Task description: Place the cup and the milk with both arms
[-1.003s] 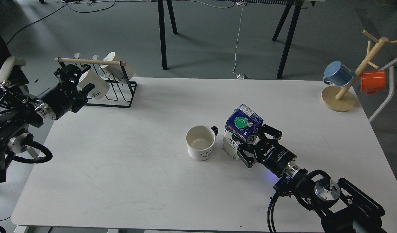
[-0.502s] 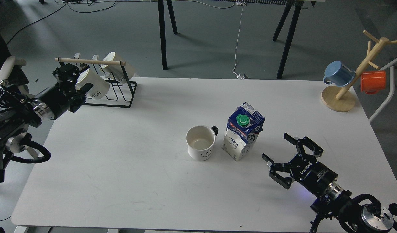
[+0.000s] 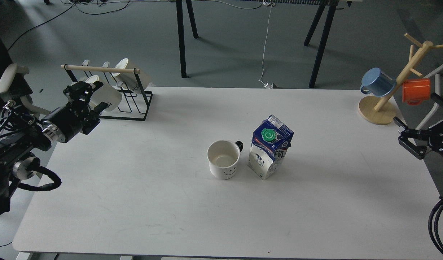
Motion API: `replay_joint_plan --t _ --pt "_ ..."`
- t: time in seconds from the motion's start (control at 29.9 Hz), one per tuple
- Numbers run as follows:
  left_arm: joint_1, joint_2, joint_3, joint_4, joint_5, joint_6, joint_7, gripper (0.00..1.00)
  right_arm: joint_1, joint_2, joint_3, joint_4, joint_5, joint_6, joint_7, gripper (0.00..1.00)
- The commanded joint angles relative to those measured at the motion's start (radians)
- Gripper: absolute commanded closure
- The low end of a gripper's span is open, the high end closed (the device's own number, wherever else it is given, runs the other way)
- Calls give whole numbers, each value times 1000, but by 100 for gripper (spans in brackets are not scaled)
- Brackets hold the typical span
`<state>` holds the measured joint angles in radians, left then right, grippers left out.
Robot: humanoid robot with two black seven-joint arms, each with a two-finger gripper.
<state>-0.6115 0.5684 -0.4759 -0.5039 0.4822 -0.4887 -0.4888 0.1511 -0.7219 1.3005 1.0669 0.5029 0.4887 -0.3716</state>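
Cup (image 3: 224, 159) beside milk (image 3: 270, 146), mid-table (image 3: 135, 187)

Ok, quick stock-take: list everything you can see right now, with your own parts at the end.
white smiley-face ceramic cup: one, white, table centre, upright, empty
blue-and-white milk carton with green cap: one, just right of the cup, upright
black wire mug rack with wooden rod: one, far-left table corner
white mugs: at least two, on the wire rack
wooden mug tree: one, far-right table corner
blue mug: one, on the tree
orange mug: one, on the tree
white table: one
left gripper: black, by the wire rack
right gripper: black, open, right table edge
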Motion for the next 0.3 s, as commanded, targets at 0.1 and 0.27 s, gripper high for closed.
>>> replay_joint_plan --t 0.1,0.27 --pt "9 25 -41 -8 -7 0 0 25 90 6 -33 -87 0 0 -1 3" --pt "4 33 -81 -8 -5 0 0 25 108 25 -64 -139 0 0 0 3"
